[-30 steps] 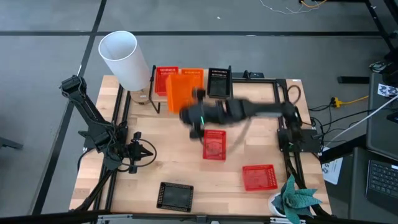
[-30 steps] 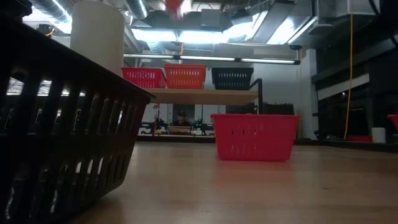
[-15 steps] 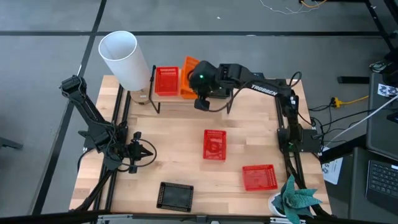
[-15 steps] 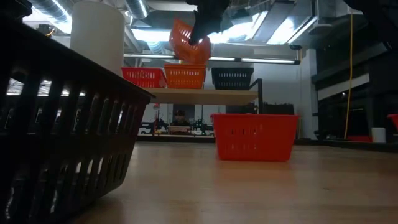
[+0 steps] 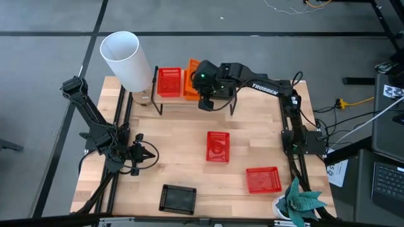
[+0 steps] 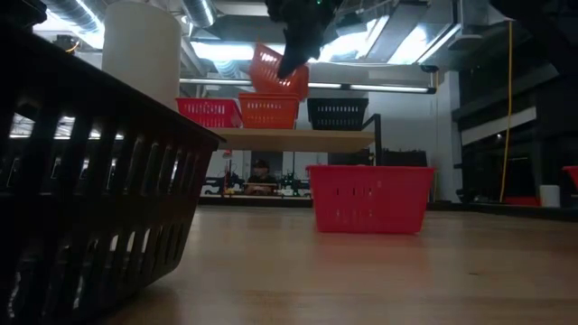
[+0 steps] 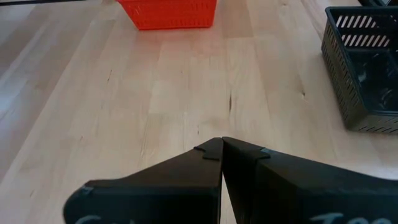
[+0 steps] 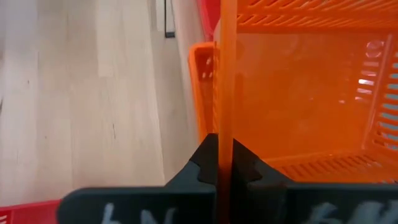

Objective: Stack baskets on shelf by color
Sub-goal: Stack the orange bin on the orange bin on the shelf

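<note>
Right gripper (image 6: 291,63) is clamped on an orange basket (image 6: 275,69), tilted over the orange one on the shelf (image 6: 298,138) at the table's back edge; two reds, one black remain on the tabletop, left gripper (image 7: 222,149) pinched closed

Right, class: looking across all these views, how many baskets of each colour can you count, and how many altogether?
Red baskets: 3
Orange baskets: 2, one of them tilted in the right tool
Black baskets: 2
Total: 7
</note>
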